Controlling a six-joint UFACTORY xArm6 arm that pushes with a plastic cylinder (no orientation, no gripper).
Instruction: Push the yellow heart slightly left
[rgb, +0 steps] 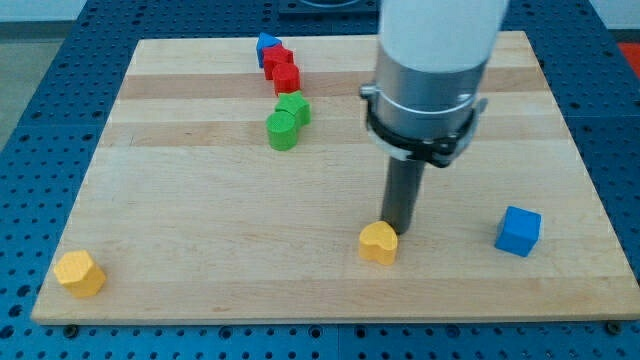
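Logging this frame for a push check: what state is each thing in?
yellow heart: flat on board, my tip at its upper right.
my tip: down, against the heart.
blue cube: alone, right.
yellow block: bottom-left corner.
green blocks: touching pair.
red blocks: clustered, small blue block beside.

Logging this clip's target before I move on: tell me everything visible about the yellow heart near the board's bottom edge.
The yellow heart is a small, solid, matte block, probably painted wood or plastic, lying flat with its heart-shaped face up. It sits on the wooden board near the view's bottom, slightly right of centre. My tip stands right against its upper right side, apparently touching. No other block touches it; the blue cube lies well to its right.
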